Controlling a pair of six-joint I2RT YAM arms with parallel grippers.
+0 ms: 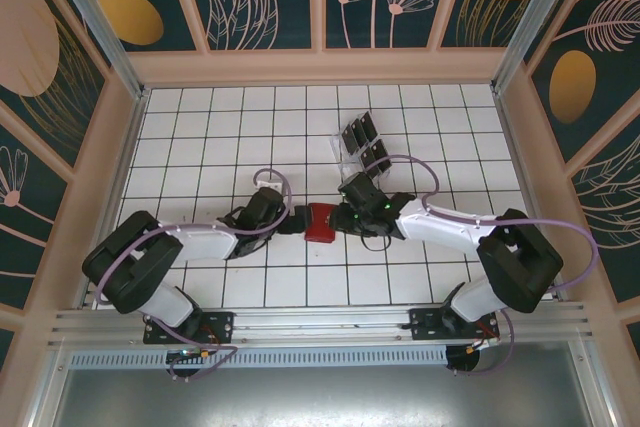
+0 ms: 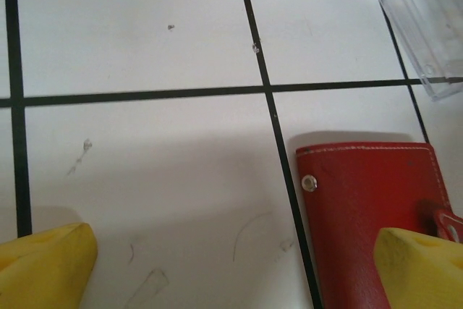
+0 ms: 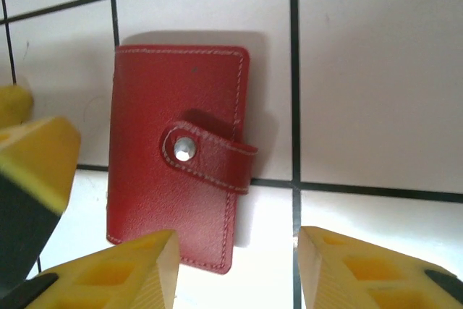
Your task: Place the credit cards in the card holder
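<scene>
- Card holder [image 3: 177,179]: a red wallet, folded shut, with pale stitching along its edges. A strap [image 3: 217,161] comes round one long edge and fastens on the cover with a metal snap [image 3: 184,149].
- Position: it lies flat on the white gridded table [image 1: 200,137], across a black grid line, between my two claws.
- Right claw [image 3: 239,269]: my jaws are partly spread and grip nothing. One finger overlaps the holder's near edge; the other stands clear of it.
- Left claw [image 2: 231,269]: my jaws are spread wide, with nothing held. One fingertip [image 2: 423,265] sits over the holder's cover; it may be touching, but I cannot tell.
- Credit cards [image 1: 362,139]: black and glossy, slotted in the clear rack [image 2: 423,19] near the holder's far side.
</scene>
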